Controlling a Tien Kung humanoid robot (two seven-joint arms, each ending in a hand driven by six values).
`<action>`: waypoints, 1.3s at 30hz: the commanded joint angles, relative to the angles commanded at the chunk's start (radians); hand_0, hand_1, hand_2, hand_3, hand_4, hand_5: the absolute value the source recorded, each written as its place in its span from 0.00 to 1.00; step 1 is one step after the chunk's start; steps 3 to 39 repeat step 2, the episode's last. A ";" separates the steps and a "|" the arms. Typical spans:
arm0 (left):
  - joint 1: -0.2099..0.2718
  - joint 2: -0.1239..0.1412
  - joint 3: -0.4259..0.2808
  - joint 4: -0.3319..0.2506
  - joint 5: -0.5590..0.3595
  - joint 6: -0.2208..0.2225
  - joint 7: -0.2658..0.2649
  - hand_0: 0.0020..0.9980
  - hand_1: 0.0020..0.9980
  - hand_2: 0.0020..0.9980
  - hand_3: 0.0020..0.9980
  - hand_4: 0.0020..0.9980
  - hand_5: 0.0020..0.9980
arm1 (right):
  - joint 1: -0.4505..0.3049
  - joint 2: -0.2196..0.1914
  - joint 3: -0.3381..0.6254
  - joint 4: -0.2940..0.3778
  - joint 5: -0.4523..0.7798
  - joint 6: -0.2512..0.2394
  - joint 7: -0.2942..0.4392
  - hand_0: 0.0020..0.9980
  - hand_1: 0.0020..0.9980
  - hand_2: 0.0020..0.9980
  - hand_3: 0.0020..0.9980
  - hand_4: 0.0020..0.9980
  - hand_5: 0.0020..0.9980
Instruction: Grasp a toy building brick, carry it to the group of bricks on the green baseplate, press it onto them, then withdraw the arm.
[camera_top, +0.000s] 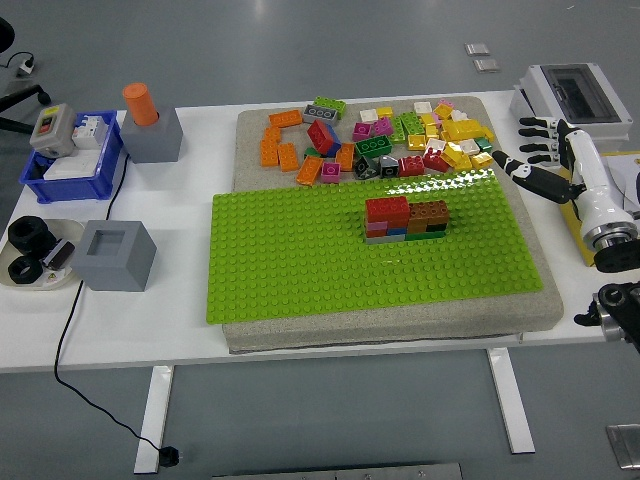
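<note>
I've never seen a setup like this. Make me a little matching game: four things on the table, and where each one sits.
Things:
1. right hand
2. orange cylinder
3. stacked bricks
4. blue bin

Places:
A. on the green baseplate
B. far left edge of the table
C. open, empty, off the mat's right edge
D. standing in a grey block

Pairs: 1-C, 2-D, 3-A, 4-B
</note>
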 joint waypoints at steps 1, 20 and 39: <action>0.001 -0.001 -0.001 0.000 0.000 0.000 0.000 0.63 0.58 0.57 0.58 0.63 0.23 | -0.001 0.000 0.001 0.000 -0.001 0.001 -0.001 0.60 0.64 0.71 0.70 0.85 0.29; 0.002 -0.003 -0.002 0.000 0.000 0.000 0.000 0.63 0.58 0.57 0.58 0.63 0.23 | -0.003 -0.001 0.002 0.000 -0.001 0.001 -0.001 0.60 0.64 0.71 0.70 0.85 0.29; 0.002 -0.003 -0.002 0.000 0.000 0.000 0.000 0.63 0.58 0.57 0.58 0.63 0.23 | -0.003 -0.001 0.002 0.000 -0.001 0.001 -0.001 0.60 0.64 0.71 0.70 0.85 0.29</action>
